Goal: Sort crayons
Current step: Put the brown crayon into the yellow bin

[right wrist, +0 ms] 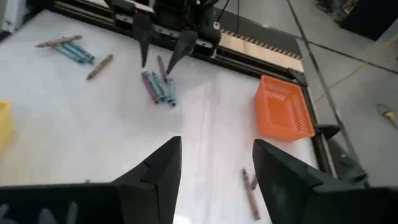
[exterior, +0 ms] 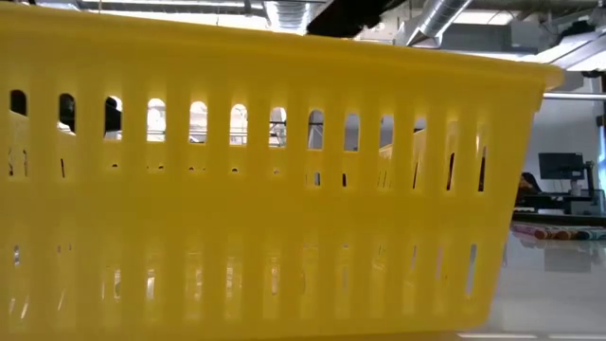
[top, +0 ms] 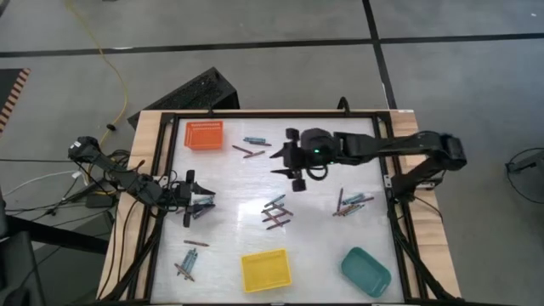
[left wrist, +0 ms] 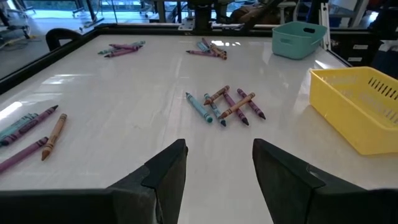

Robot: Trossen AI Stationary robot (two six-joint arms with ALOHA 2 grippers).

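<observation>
My left fingers (top: 197,206) hang wide over a small bunch of crayons (right wrist: 158,86) near the orange tray (top: 205,135), their long axes running roughly along my reach, while my right fingers (top: 280,159), also wide, wait farther off.

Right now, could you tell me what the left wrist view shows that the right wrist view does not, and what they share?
Only the left wrist view shows the teal tray, a large part of the yellow tray and the central cluster of crayons, seen past the open left gripper.

Only the right wrist view shows the orange tray and the left gripper itself, poised above a small group of crayons, seen past the open right gripper.

Both show the white tabletop with scattered crayons.
</observation>
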